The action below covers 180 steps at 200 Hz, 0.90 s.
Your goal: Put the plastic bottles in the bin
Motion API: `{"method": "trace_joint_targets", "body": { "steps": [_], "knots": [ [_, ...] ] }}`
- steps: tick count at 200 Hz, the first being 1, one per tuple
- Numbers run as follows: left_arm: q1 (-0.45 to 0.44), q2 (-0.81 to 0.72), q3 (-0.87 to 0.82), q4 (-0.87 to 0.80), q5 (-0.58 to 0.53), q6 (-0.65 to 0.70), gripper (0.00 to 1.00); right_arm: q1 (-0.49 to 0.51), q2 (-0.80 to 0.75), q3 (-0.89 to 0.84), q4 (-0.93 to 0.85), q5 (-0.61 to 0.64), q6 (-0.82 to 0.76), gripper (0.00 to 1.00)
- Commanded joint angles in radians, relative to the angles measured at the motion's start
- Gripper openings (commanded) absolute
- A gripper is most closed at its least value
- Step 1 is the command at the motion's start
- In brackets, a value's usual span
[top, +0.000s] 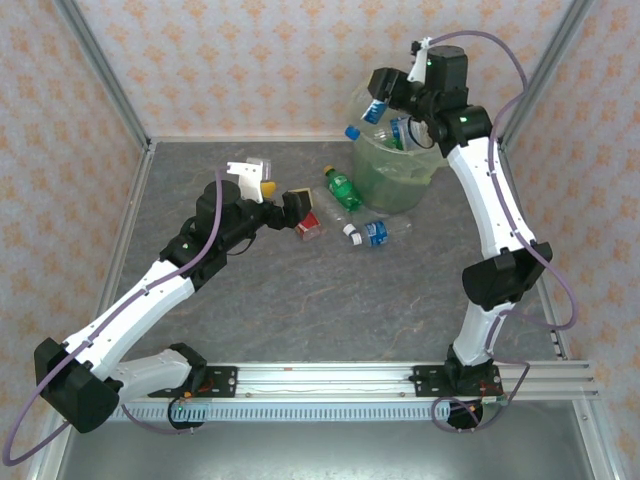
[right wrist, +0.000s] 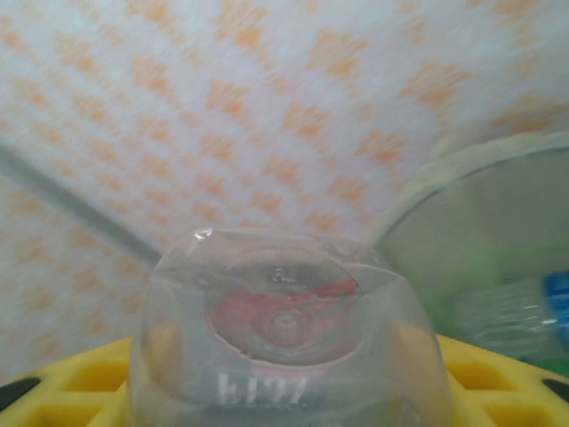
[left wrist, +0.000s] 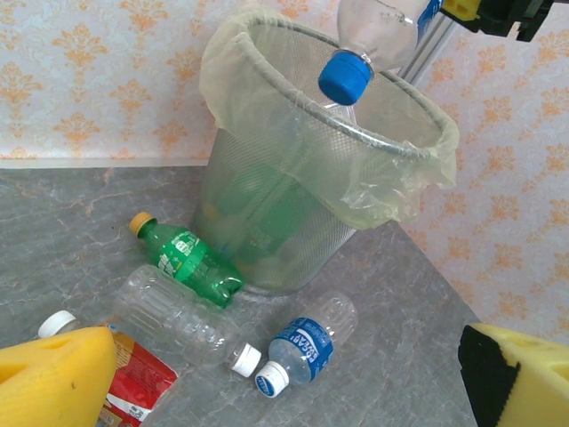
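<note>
We are seeing the right gripper hanging above the bin at the far right of the table. Its fingers are gripping a blue-capped bottle, which is tilting cap-down over the bin's rim. In the right wrist view that bottle's clear base is sitting between the yellow pads. A reddish blur is showing through the base, and we cannot make out what it is. The pads are cut off at the bottom edge. The bin's rim is blurring past on the right of this view, with a bluish bottle smeared inside.

Through the bin's translucent wall we are making out green and clear shapes, but we cannot count them.

The left gripper is hovering over the table, well left of the bin. Its fingers are standing wide apart with nothing between them. In the left wrist view a red carton is lying half hidden behind the lower-left pad, and we cannot tell whether they are touching.

A green bottle is lying just beside the bin's base. A clear bottle is lying close against it. A blue-labelled bottle is lying near both.
</note>
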Motion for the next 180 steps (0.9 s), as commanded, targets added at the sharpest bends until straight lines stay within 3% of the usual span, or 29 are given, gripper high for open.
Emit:
{"method": "trace_joint_targets", "body": {
  "steps": [1, 39, 70, 143, 164, 174, 180],
  "knots": [
    [-0.004, -0.031, 0.024, 0.002, -0.025, -0.017, 0.99, 0.000, -0.043, 0.041, 0.050, 0.252, -0.057, 0.56],
    [-0.004, -0.030, 0.027, 0.004, -0.034, -0.024, 0.99, -0.001, -0.011, 0.037, 0.105, 0.449, -0.123, 0.56],
    [-0.004, -0.034, 0.028, -0.005, -0.048, -0.022, 0.99, -0.002, 0.044, 0.060, 0.145, 0.515, -0.160, 0.56],
    [-0.004, -0.050, 0.035, -0.025, -0.079, -0.014, 0.99, -0.003, 0.177, 0.121, 0.151, 0.509, -0.190, 0.57],
    [-0.003, -0.048, 0.038, -0.031, -0.086, -0.013, 0.99, 0.004, 0.193, 0.122, 0.131, 0.492, -0.190, 0.74],
    [-0.003, -0.047, 0.039, -0.034, -0.086, -0.012, 0.99, 0.007, 0.191, 0.120, 0.123, 0.495, -0.192, 0.99],
    [-0.004, -0.046, 0.039, -0.036, -0.086, -0.012, 0.99, 0.008, 0.188, 0.117, 0.120, 0.497, -0.194, 1.00]
  ]
}}
